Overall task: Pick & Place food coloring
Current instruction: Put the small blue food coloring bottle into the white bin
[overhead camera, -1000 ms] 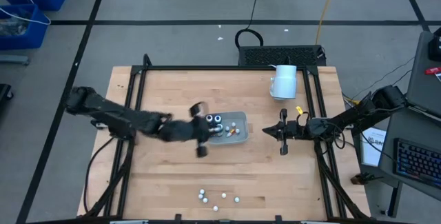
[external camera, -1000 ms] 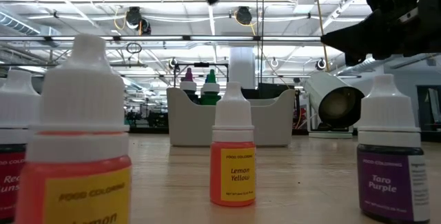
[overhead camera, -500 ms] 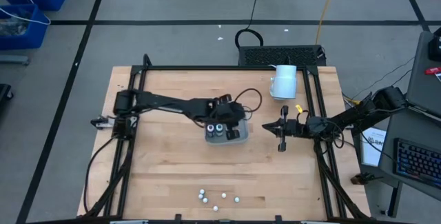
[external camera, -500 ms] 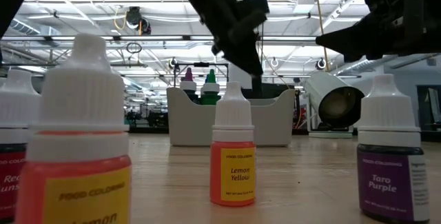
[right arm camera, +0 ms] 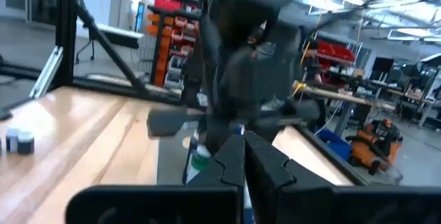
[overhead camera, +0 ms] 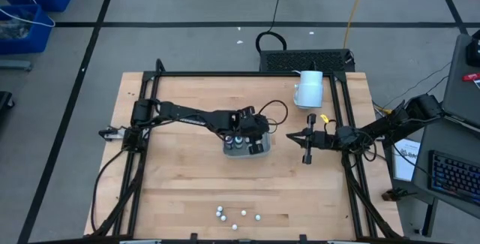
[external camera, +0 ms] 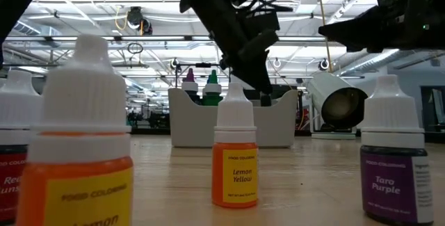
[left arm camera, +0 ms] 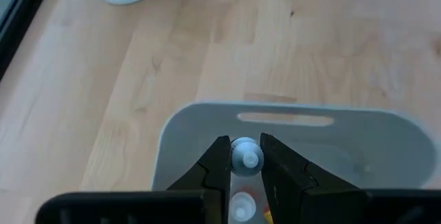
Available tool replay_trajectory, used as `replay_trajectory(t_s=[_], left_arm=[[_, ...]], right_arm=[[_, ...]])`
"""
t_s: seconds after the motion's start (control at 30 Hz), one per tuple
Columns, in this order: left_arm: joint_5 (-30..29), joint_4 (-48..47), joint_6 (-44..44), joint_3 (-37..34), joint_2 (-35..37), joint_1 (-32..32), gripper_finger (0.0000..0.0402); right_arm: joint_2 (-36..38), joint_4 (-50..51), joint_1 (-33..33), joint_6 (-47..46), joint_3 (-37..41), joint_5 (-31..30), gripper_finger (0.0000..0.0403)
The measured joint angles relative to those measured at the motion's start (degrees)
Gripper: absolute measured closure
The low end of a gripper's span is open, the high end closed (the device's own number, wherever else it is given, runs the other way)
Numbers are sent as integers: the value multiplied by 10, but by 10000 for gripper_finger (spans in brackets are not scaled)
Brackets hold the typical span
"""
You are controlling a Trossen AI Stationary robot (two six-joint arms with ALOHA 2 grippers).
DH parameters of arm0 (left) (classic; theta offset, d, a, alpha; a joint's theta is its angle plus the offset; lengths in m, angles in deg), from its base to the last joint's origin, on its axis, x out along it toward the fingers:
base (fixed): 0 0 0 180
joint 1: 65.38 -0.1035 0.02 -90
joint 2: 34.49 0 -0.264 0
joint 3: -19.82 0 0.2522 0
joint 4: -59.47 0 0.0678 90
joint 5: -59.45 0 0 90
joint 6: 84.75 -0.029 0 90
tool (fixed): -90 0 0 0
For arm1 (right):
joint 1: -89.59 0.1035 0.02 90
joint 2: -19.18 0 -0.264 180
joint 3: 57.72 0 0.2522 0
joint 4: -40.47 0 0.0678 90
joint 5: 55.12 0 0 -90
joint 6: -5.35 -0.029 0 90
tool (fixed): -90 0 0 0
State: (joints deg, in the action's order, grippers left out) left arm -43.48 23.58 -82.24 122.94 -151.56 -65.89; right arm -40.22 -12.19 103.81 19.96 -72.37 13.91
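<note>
The food coloring is in two groups. Several small bottles stand near the table's near edge; in the low view they are the Lemon Yellow bottle, the Taro Purple bottle and an orange one. Others stand in the pale grey tray, among them purple-topped and green-topped bottles. My left gripper reaches down into the tray, part open over a white-capped bottle. My right gripper waits to the tray's right, shut. My left gripper is lined up over a small food coloring bottle's white cap, not yet closed on it. The fingers come from above, slanting down into the tray. The bottle stands upright; its lower body is hidden by the cap and the fingers, so whether it rests on the tray floor cannot be told.
A large white mug-like cylinder lies on its side at the table's far right. Bare wood lies between the tray and the near bottles. A black frame runs round the table's edges.
My left arm has swung from the tray's left side to above the tray and then dropped lower, its gripper now down inside the tray. My right arm has kept its place.
</note>
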Motion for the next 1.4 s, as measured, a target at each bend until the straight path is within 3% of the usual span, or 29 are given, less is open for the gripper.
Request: replay_trajectory(t_s=[0.37,0.8,1.4], left_arm=[[3,-7,-12,0,-1,-2,339],[5,47,-8,-51,-1,-2,336],[11,75,-27,-51,-27,-5,335]], right_arm=[[1,-11,0,12,0,0,403],[1,-11,0,9,0,0,403],[1,-10,0,11,0,0,403]])
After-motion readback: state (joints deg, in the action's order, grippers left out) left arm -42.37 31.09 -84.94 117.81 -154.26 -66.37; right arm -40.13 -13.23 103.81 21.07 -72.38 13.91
